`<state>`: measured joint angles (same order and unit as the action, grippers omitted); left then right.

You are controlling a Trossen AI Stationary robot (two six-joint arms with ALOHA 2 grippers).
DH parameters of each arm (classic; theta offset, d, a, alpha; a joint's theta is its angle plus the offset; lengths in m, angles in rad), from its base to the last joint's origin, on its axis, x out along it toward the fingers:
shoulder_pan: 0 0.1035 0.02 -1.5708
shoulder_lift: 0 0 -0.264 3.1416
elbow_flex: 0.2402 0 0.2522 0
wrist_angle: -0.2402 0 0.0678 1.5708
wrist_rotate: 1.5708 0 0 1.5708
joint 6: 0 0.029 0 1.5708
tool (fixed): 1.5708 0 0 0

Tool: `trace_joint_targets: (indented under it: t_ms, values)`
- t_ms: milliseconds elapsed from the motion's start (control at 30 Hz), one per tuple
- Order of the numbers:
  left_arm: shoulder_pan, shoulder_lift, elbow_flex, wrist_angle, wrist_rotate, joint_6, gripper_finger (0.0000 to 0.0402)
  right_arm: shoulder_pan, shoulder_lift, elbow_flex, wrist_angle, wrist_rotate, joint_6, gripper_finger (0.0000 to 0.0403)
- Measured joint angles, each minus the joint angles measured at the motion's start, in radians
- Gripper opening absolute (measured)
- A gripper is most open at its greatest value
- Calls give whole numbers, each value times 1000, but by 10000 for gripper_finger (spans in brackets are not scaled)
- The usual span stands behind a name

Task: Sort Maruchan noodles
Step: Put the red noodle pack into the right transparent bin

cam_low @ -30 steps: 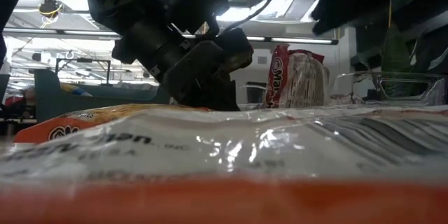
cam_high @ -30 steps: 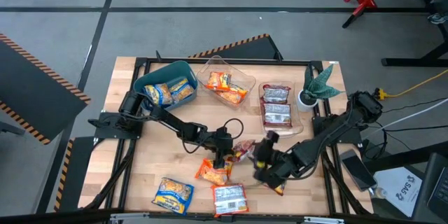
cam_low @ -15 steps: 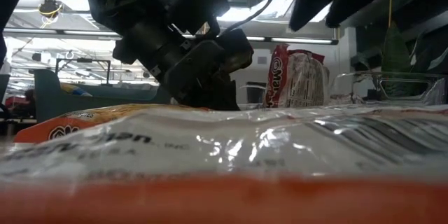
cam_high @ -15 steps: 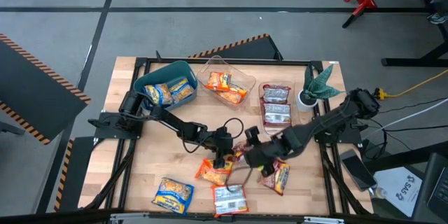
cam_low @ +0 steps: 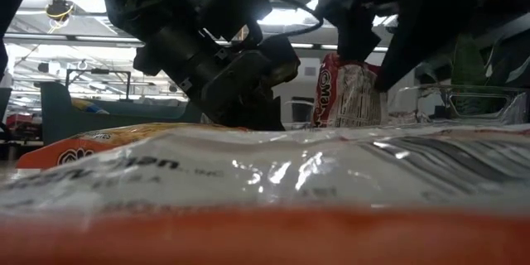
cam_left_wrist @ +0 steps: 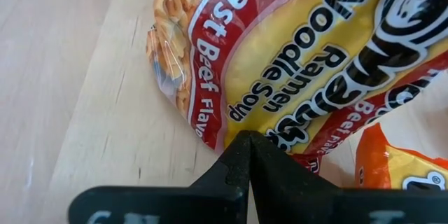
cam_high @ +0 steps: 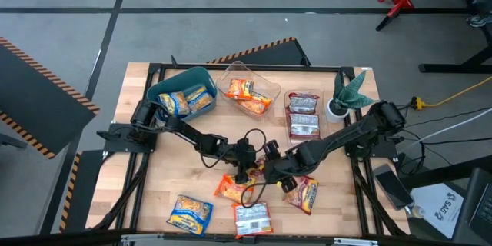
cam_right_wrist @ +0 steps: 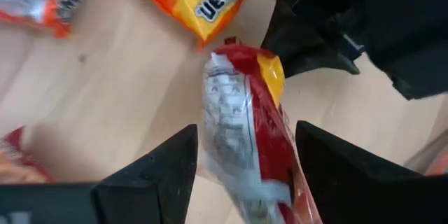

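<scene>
- Straddling the red-and-yellow packet (cam_right_wrist: 245,133), the right pincer (cam_right_wrist: 241,161) has its fingers spread wide, one on each side, nothing gripped yet; the packet stands on edge between them, its long axis running away from the wrist.
- Right there too is the left pincer (cam_left_wrist: 250,155), fingers pressed tight together at that same packet's hem; whether any plastic is caught in them I cannot tell.
- From above, both pincers meet at the counter's (cam_high: 138,184) middle: the right pincer (cam_high: 275,171) reaches in from the right, the left pincer (cam_high: 247,171) from the left, the packet (cam_high: 263,167) between them.
- My read: the right arm is the one placed to grasp, needing only to close across the packet's thin side.
- Just nearer lies an orange packet (cam_high: 233,188), close enough to get nudged.
- A red packet (cam_high: 306,194) sits to the near right, a silvery packet (cam_high: 252,217) and a blue-yellow packet (cam_high: 191,213) near the front edge.
- Far side: the teal bin (cam_high: 181,96) on the left holds blue-yellow packets, a clear container (cam_high: 247,92) holds orange ones, a second clear container (cam_high: 304,115) right of it holds red-silver ones.
- Bare wood between the meeting point and those far containers leaves room for a carry.
</scene>
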<state>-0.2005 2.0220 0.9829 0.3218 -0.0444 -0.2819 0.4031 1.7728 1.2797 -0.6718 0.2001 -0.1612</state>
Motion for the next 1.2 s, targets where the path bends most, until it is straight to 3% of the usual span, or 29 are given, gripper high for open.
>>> trace_joint_targets:
  t_ms: [167, 433, 633, 833, 967, 1200]
  values:
    - [0, 0, 0, 2, 1, -5, 0, -5, 47, 0, -1, -10, -5, 207]
    - [2, -11, 0, 0, 36, -35, 0, -4, 52, 1, -12, 7, 54, 85]
    - [5, -102, -3, -79, 69, -50, 0, -4, 36, 56, -77, 6, 111, 85]
    - [34, -254, -2, -169, 39, -40, 0, -8, -10, 146, -198, 89, 111, 85]
    - [40, -366, -2, -226, -19, -23, 0, -13, -87, 191, -296, 170, 129, 85]
    - [47, -526, 2, -259, -124, 23, 0, -14, -293, 204, -504, 401, 118, 85]
